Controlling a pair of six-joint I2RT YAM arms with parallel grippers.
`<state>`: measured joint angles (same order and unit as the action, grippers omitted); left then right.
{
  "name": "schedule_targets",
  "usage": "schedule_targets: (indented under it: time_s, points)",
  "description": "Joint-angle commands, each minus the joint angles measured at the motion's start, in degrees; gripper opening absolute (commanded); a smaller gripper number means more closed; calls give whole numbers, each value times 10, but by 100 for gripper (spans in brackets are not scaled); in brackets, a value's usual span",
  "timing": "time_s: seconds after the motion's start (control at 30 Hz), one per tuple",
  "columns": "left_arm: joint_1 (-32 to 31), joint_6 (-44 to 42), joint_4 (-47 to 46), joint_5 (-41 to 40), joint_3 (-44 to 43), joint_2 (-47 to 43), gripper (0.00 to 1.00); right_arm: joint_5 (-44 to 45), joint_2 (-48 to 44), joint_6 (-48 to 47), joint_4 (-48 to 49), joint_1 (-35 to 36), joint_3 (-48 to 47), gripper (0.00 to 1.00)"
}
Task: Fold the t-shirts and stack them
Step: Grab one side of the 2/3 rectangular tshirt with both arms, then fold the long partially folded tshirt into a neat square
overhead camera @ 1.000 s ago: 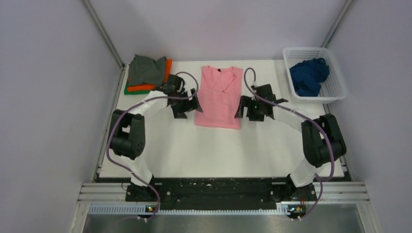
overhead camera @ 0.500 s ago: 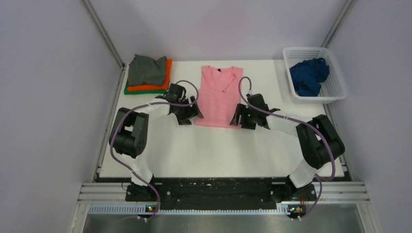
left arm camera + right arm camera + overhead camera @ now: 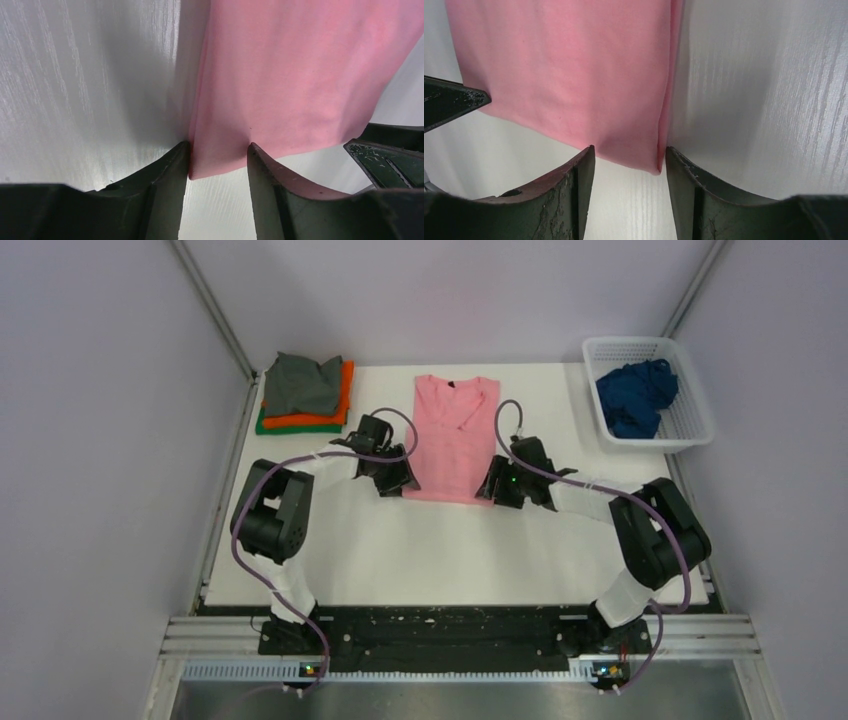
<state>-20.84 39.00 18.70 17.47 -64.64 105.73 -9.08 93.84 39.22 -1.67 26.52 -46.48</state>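
The pink tee (image 3: 452,440) lies flat in the far middle of the table (image 3: 450,550), neck away from our bases and sleeves already folded in, so it makes one long strip. Over the last second both our arms have come down from beside its long edges to its near hem, and both pairs of jaws have narrowed on the way. The left gripper (image 3: 218,150) now sits at the hem's left corner and the right gripper (image 3: 629,152) at its right corner. In each wrist view the corner lies between the two fingertips, which are partly spread around it. They touch the cloth's edge but are not yet pinching it. We judge this to be the start of the grasp for the crosswise fold, hem toward neck. Farther out, the stack (image 3: 305,395) of folded tees, grey on orange on green, sits at the far left. The blue tee (image 3: 635,395) is in the basket (image 3: 690,425) at the far right.
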Motion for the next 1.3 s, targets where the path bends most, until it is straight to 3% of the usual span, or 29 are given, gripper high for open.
schedule_targets:
  time_s: [0.0, 0.1, 0.17, 0.2, 0.27, 0.3, 0.33, 0.43, 0.57, 0.7, 0.83, 0.93, 1.1, 1.27]
  points:
    - [-4, -4, 38, -48, 19, 23, 51, 8, 7, -1, -28, 10, 16, 54]
    - [-6, -3, 40, -52, 18, 25, 40, 11, 12, -5, -29, 10, 16, 51]
    - [-9, -3, 40, -52, 17, 28, 28, 15, 14, -6, -29, 10, 17, 43]
    - [-10, -3, 40, -52, 17, 31, 20, 18, 15, -7, -29, 10, 18, 36]
    - [-13, -2, 40, -53, 16, 36, 1, 24, 15, -9, -31, 11, 19, 12]
    - [-14, 0, 38, -52, 17, 37, 0, 26, 14, -11, -34, 11, 18, 2]
    - [-15, 2, 38, -50, 18, 37, 0, 26, 12, -14, -40, 11, 18, 0]
    - [-20, 6, 38, -45, 42, 8, 0, 9, -12, -27, -60, 16, 22, 0]
    - [-35, 14, 57, -33, 119, -96, 0, -38, -92, -46, -132, 27, 46, 0]
    - [-62, 21, 159, -8, 183, -234, 0, -121, -210, -56, -271, 44, 69, 0]
    - [-82, 42, 292, 26, 171, -365, 0, -270, -325, -52, -372, 47, 81, 0]
    - [-93, 68, 328, 78, 135, -451, 0, -306, -377, -44, -428, 47, 59, 0]
    - [-93, 59, 373, 47, 71, -470, 0, -297, -385, -68, -442, 42, -17, 0]
    - [-84, 46, 281, 35, 37, -428, 0, -298, -336, -114, -427, -7, -64, 0]
